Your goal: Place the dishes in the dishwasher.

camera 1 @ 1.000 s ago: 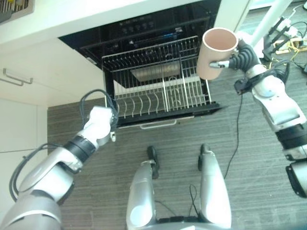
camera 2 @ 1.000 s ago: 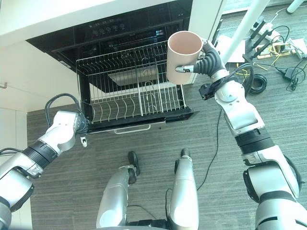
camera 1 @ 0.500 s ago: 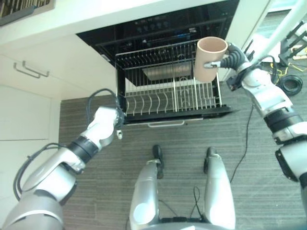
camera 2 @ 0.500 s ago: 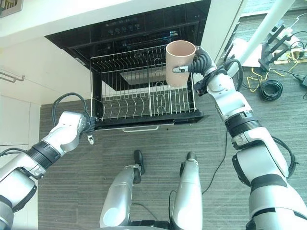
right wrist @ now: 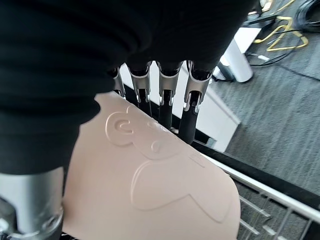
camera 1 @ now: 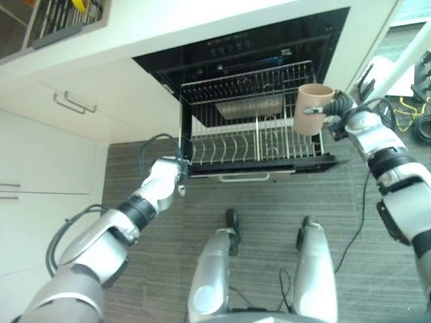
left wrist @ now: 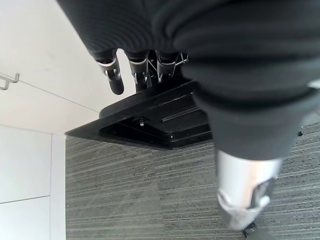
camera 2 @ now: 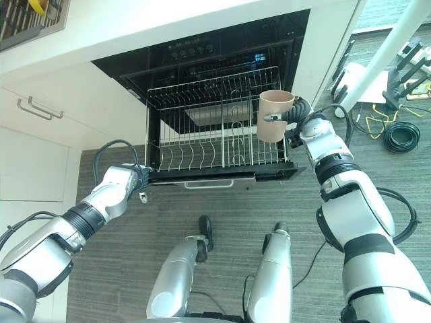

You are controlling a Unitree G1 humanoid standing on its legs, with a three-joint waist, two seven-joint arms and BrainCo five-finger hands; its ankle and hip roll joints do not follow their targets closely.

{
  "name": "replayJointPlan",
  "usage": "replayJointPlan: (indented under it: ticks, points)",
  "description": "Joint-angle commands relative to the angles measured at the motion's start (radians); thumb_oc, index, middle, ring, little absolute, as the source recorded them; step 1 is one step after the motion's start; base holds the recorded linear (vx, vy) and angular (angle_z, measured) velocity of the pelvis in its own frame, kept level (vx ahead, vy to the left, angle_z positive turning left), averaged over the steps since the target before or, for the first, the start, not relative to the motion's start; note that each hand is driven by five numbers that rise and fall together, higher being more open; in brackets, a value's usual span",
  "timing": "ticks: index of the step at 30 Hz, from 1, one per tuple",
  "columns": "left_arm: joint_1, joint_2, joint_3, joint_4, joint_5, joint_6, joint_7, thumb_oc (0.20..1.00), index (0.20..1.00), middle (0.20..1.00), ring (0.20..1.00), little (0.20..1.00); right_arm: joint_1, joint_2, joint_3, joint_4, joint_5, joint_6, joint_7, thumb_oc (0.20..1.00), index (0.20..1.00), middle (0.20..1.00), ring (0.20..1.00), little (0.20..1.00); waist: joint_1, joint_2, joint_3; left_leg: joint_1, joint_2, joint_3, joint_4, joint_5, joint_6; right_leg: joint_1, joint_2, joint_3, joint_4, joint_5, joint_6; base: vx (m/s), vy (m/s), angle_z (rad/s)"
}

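Grey striped floor (camera 2: 121,269) and white cabinets (camera 1: 40,168) framed your scene, w/ the dishwasher (camera 2: 202,47) open under the counter. Your right hand (camera 2: 301,116) was clenched round a pink cup (camera 2: 273,114): fingers (right wrist: 191,100) wrapped over its side, thumb across the other side in the right wrist view. You held the cup upright, mouth up, above the right end of the wire rack (camera 2: 215,128), which was pulled out from the dishwasher. An embossed figure showed on the cup wall in the wrist view. Rack looked bare of dishes, tines in rows along its front half. Your left hand (camera 1: 174,173) sat at the rack's front left corner, by the black base; fingers (left wrist: 116,80) were spread open, pointing at the black edge, and you couldn't tell if they gripped it. A handle (camera 2: 35,108) showed on the cabinet front, left of the dishwasher. Coiled cables (camera 2: 397,134) lay on the floor far right.
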Motion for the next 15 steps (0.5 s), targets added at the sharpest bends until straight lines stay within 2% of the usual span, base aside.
replayJointPlan:
  ticks: [1, 2, 3, 4, 5, 15]
  points:
    - [0.382, 0.021, -0.19, 0.041, -0.115, -0.063, -0.108, 1.0, 1.0, 1.0, 1.0, 1.0, -0.13, -0.013, -0.004, 0.06, 0.015, -0.037, -0.003, 0.2, 0.2, 0.2, 0.2, 0.2, 0.069, -0.063, 0.019, -0.037, 0.036, -0.065, 0.145, -0.191, -0.006, -0.034, -0.02, 0.008, -0.101, 0.027, 0.03, 0.11, 0.06, -0.01]
    - [0.39, 0.019, -0.189, 0.045, -0.131, -0.069, -0.089, 1.0, 1.0, 1.0, 1.0, 1.0, -0.132, -0.018, 0.005, 0.075, 0.002, -0.025, -0.001, 0.2, 0.2, 0.2, 0.2, 0.2, 0.071, -0.057, 0.016, -0.033, 0.034, -0.067, 0.155, -0.218, -0.007, -0.031, -0.021, 0.011, -0.087, -0.002, 0.033, 0.11, 0.068, -0.02]
    - [0.392, 0.015, -0.19, 0.044, -0.129, -0.068, -0.082, 1.0, 1.0, 1.0, 1.0, 1.0, -0.131, -0.02, 0.008, 0.09, 0.0, -0.019, -0.004, 0.2, 0.2, 0.2, 0.2, 0.2, 0.073, -0.053, 0.017, -0.039, 0.033, -0.067, 0.159, -0.219, -0.006, -0.037, -0.022, 0.012, -0.082, -0.002, 0.032, 0.02, 0.054, -0.02]
    - [0.394, 0.015, -0.189, 0.042, -0.13, -0.069, -0.08, 1.0, 1.0, 1.0, 1.0, 1.0, -0.131, -0.022, 0.008, 0.102, -0.016, -0.015, -0.006, 0.2, 0.2, 0.2, 0.2, 0.2, 0.073, -0.051, 0.022, -0.055, 0.031, -0.063, 0.161, -0.194, -0.003, -0.051, -0.023, 0.011, -0.085, 0.021, 0.025, 0.02, 0.029, 0.04]
    - [0.397, 0.014, -0.19, 0.044, -0.132, -0.072, -0.078, 1.0, 1.0, 1.0, 1.0, 1.0, -0.129, -0.024, 0.011, 0.108, -0.023, -0.012, -0.008, 0.2, 0.2, 0.2, 0.2, 0.2, 0.075, -0.049, 0.017, -0.048, 0.031, -0.066, 0.169, -0.223, -0.006, -0.045, -0.023, 0.013, -0.072, -0.008, 0.03, 0.02, 0.021, 0.08]
    - [0.424, 0.004, -0.193, 0.063, -0.133, -0.094, -0.02, 1.0, 1.0, 1.0, 1.0, 1.0, -0.137, -0.012, 0.041, 0.151, -0.038, -0.025, -0.009, 0.2, 0.2, 0.2, 0.2, 0.2, 0.087, -0.043, 0.025, -0.089, 0.028, -0.068, 0.193, -0.224, 0.004, -0.081, -0.021, 0.014, -0.037, -0.016, 0.017, 0.02, 0.006, 0.02]
